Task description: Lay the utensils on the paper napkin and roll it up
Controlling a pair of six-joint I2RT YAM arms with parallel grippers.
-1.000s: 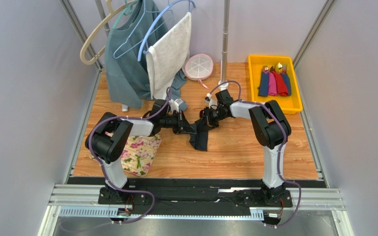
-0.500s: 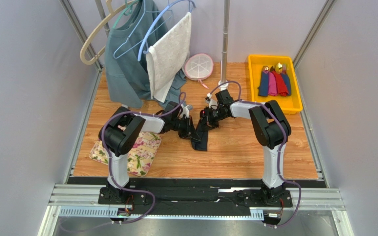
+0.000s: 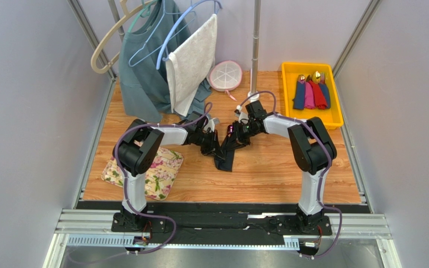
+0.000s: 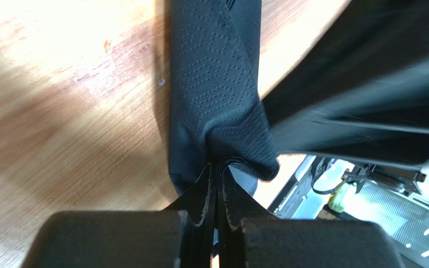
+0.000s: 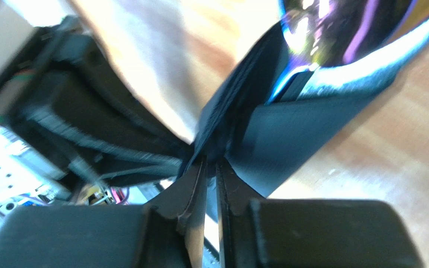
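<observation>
Blk napkin [image 4: 217,84] bunched, dot-embossed.

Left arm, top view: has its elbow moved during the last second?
Yes. The left arm's elbow has swung to the right, uncovering the left end of the floral mat.

Spoon bowl [image 5: 345,28] cut off at top edge; rest seemingly hidden inside napkin [image 4: 217,100].

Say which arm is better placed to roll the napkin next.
Right, probably: the right end effector is at the paper napkin beside the spoon bowl. The left end effector pinches a fold with no utensil in view.
</observation>
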